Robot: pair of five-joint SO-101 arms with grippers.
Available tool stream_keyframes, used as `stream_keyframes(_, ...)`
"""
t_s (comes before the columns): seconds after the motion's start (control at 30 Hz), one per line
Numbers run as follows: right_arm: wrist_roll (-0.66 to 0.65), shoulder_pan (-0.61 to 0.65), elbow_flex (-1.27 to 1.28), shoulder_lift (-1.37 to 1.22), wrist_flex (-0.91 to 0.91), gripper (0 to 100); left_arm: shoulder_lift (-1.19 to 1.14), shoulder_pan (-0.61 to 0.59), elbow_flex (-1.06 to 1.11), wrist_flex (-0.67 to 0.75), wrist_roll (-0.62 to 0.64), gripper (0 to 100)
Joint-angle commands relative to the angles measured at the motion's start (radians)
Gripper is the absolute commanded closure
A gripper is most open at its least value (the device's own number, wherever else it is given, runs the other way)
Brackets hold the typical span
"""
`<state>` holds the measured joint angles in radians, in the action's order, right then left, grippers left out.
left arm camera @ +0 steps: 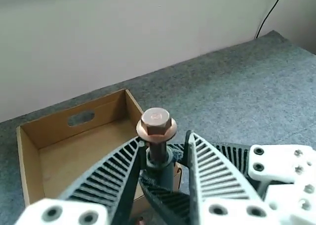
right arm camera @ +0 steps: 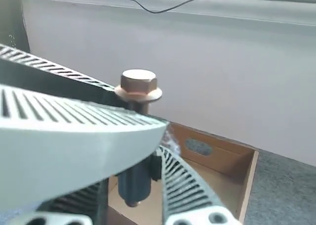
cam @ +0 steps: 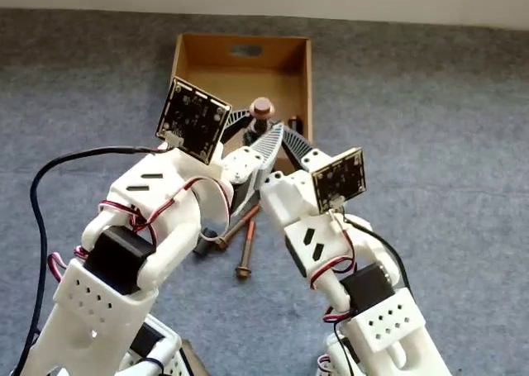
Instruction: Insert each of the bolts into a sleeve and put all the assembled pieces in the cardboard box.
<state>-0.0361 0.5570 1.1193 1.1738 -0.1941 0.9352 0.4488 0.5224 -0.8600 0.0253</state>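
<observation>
A copper-headed bolt (cam: 262, 107) stands upright in a dark sleeve (left arm camera: 161, 171), held above the front edge of the cardboard box (cam: 198, 62). My left gripper (cam: 250, 133) is opening around the sleeve from one side, its black ribbed fingers (left arm camera: 111, 178) on either side of it. My right gripper (cam: 279, 135) closes on the same sleeve (right arm camera: 133, 183) from the other side. The bolt head (right arm camera: 138, 85) sticks out free above both grippers. Two more bolts (cam: 238, 226) (cam: 245, 254) lie loose on the carpet between the arms.
The box (left arm camera: 29, 156) stands open on the grey carpet, with a small dark piece inside near its right wall. A small dark piece (cam: 207, 242) lies by the loose bolts, half hidden by the left arm. A black cable (cam: 37, 202) runs along the left arm.
</observation>
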Motion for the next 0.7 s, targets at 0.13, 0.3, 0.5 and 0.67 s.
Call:
stream_keyframes(0.13,0.008,-0.012,-0.016,0.019,0.007,99.2,0.008,0.005,-0.051,-0.003,-0.005,85)
stream_keyframes(0.3,0.008,-0.012,-0.015,0.019,0.007,99.2,0.008,0.004,-0.059,-0.020,-0.008,85)
stream_keyframes(0.5,0.008,-0.012,-0.015,0.019,0.007,99.2,0.008,0.002,-0.071,-0.025,-0.006,85)
stream_keyframes(0.67,0.008,-0.012,-0.015,0.019,0.007,99.2,0.008,-0.025,-0.071,-0.025,-0.006,85)
